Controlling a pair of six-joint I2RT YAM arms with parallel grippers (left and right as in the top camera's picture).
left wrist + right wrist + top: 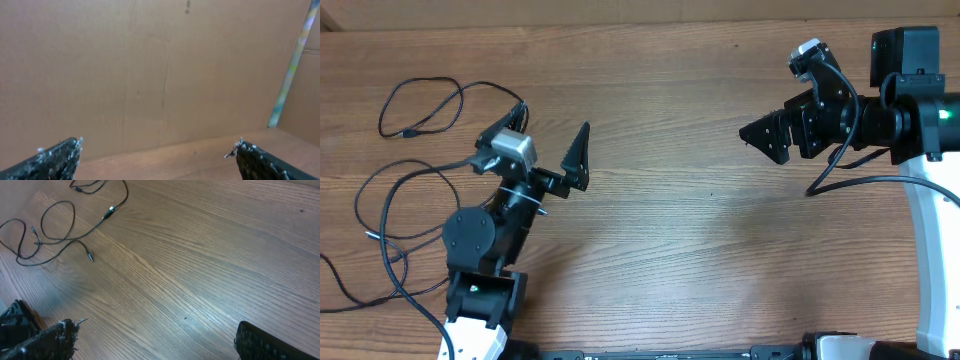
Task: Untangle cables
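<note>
Far-left counter: cables (461, 93) lie in loose overlapping loops on the counter (670, 250), all in its left part. None are lifted and neither hand has one.
Cable long axis: the bundle as a whole runs near-to-far along the left edge, not across the counter. Strands cross in several spots, too thin to tell which is over and which under.
Cable ends: one plug (408, 131) shows at the far loop, tip pointing left and slightly near. The other ends are hard to pick out.
Left arm: the left arm (480, 235) stands just beside the loops. Some strands run under it or against it, cannot tell which.
Left hand: the left hand (582, 160) is spread wide and holds nothing. It points right and far, away from the cables, which lie to its left.
Left wrist view: only a brown board (150, 65) and a strip of counter show between the fingers, with no cable in sight.
Right hand: the right hand (765, 138) has its fingers wide apart and is empty. It points left across the counter and is well apart from the cables.
Right wrist view: the loops sit in the far-left corner, with one strand running diagonally toward the near left.
Nearer arm: judged to be the left, since it is beside the bundle, but its hand faces the wrong way.
Key relation: the cables are left of both hands. The left hand likely needs to swing back left, while the right would need a long reach.
</note>
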